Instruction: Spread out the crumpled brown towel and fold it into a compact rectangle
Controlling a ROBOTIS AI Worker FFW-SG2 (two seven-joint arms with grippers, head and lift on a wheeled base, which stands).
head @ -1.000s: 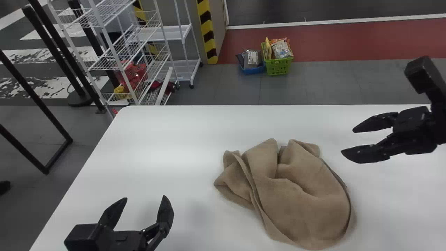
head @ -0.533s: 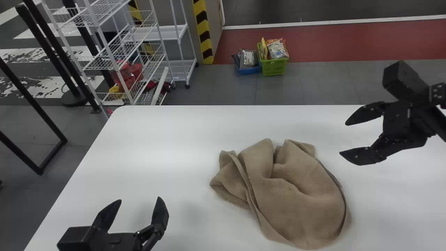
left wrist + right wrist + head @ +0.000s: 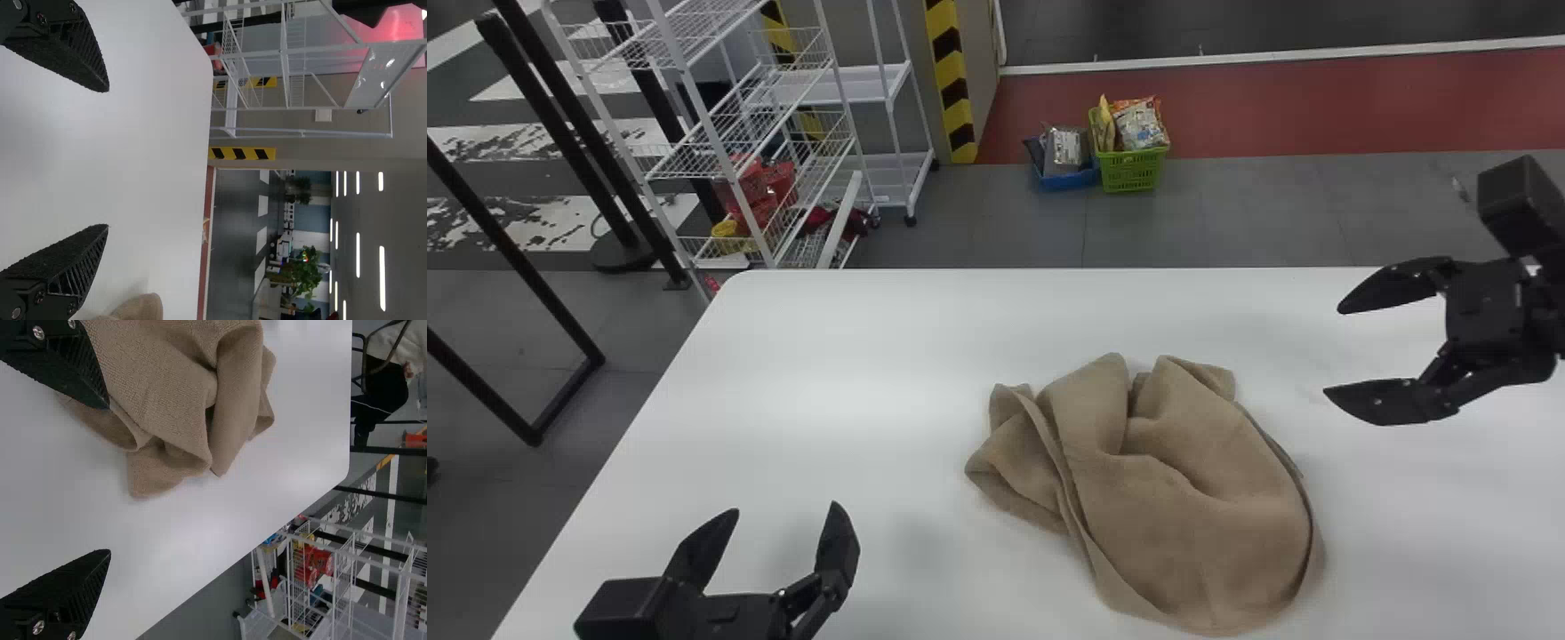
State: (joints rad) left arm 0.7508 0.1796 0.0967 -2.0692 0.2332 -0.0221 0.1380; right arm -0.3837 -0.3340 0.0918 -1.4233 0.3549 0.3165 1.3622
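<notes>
The towel is lying on the surface, looking soft, light, pinchable at eleven o'clock. Around it, left claw at nine and right claw at two are hovering wide open, empty.

The inner layers of the brown towel are hidden beneath its folds. Both wrist views crop the towel at the picture edge. To its left, the arm behind the left gripper is cut off; to its right, so is the arm behind the right gripper. The counter runs out of frame nearside of the towel. Beyond the towel, leftward, the wire rack is cropped; its red contents are too obscured to identify.
</notes>
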